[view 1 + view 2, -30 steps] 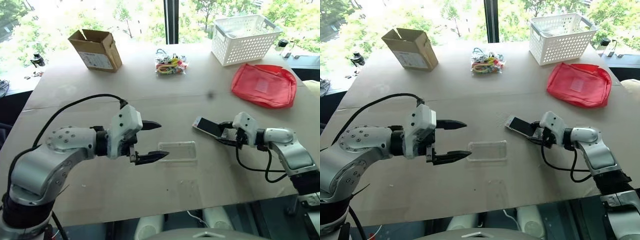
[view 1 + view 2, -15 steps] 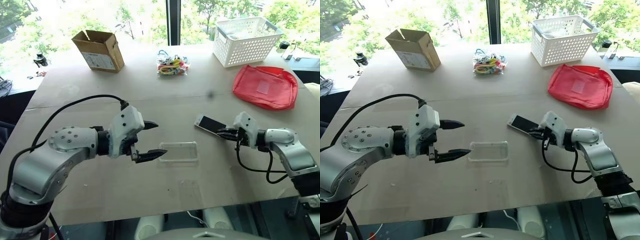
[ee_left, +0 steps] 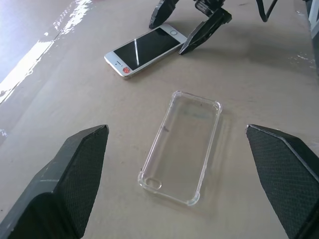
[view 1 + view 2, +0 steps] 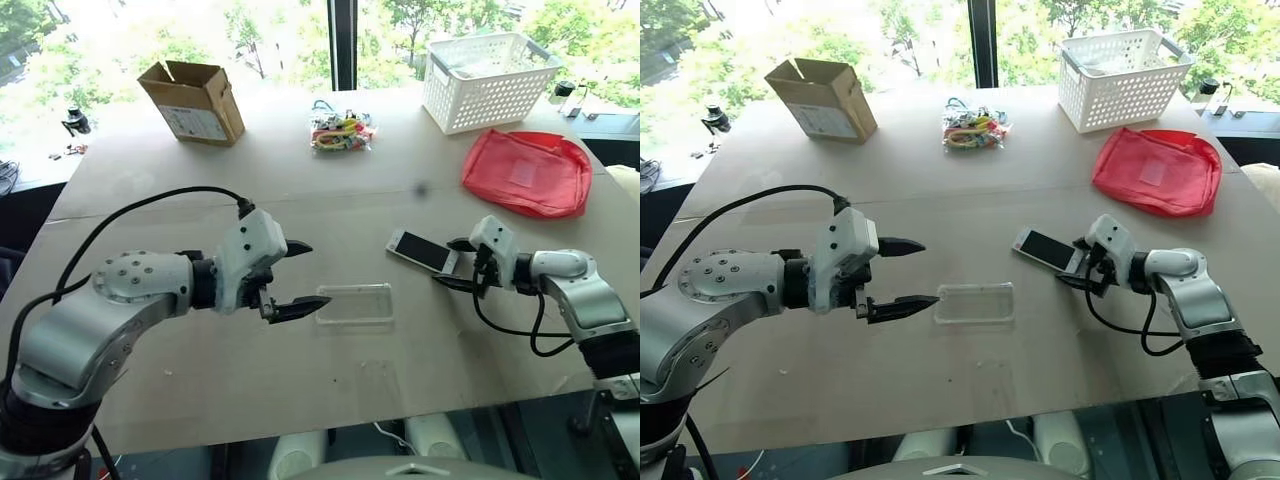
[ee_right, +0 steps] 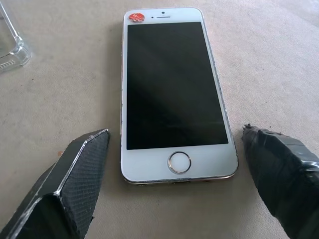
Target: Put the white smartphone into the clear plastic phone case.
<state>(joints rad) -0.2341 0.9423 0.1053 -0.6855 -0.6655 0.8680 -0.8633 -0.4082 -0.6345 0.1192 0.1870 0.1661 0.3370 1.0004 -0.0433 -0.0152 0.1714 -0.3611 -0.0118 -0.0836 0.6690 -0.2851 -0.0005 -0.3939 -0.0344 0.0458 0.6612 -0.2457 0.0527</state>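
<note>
I see the phone lying flat, screen up, on the counter, at about one to two o'clock from the case and apart from it. My right tool is spread, fingers on either side of the phone's near end, gripping nothing. My left tool is spread too, at nine o'clock of the case, empty.
</note>
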